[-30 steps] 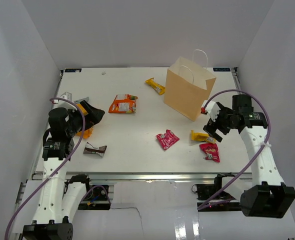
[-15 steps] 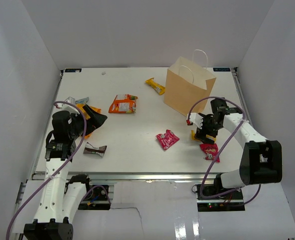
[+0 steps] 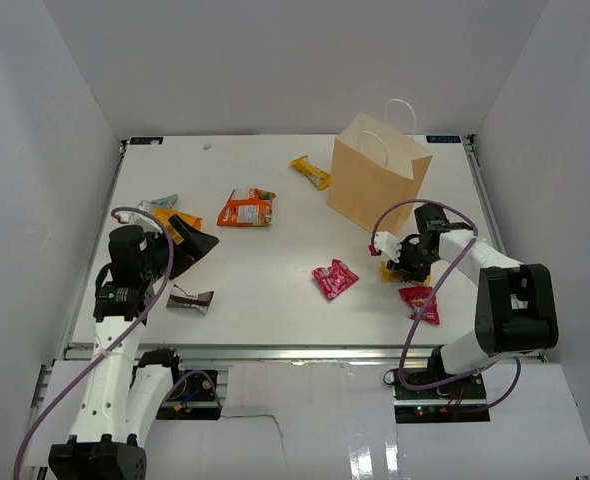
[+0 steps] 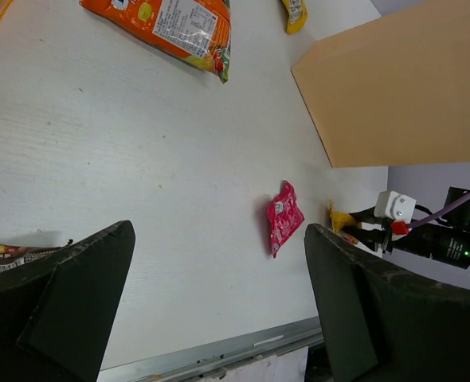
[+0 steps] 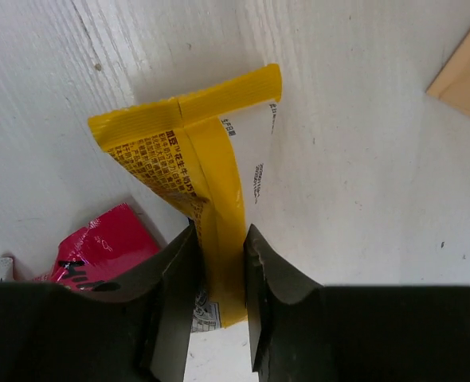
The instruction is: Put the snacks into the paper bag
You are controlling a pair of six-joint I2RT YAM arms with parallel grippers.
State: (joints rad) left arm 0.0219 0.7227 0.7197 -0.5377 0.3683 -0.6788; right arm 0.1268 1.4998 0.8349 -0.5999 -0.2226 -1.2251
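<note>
R claw [image 5: 219,259] is down on the tabletop [image 3: 275,270], jaws narrow, pinching the centre fin of the yellow packet [image 5: 191,151]. Packet lies flat, long axis running straight out from the claw. The paper bag [image 3: 377,185] stands upright just beyond it, slightly left in the top view, so R arm is much the nearer. L claw [image 4: 219,239] hangs wide and empty, well apart on the far side. Next, prob.: lift, then carry over the bag mouth.

Yellow packet [image 5: 195,135] end behind right tool [image 5: 219,239], bag [image 4: 402,79] cropped
</note>
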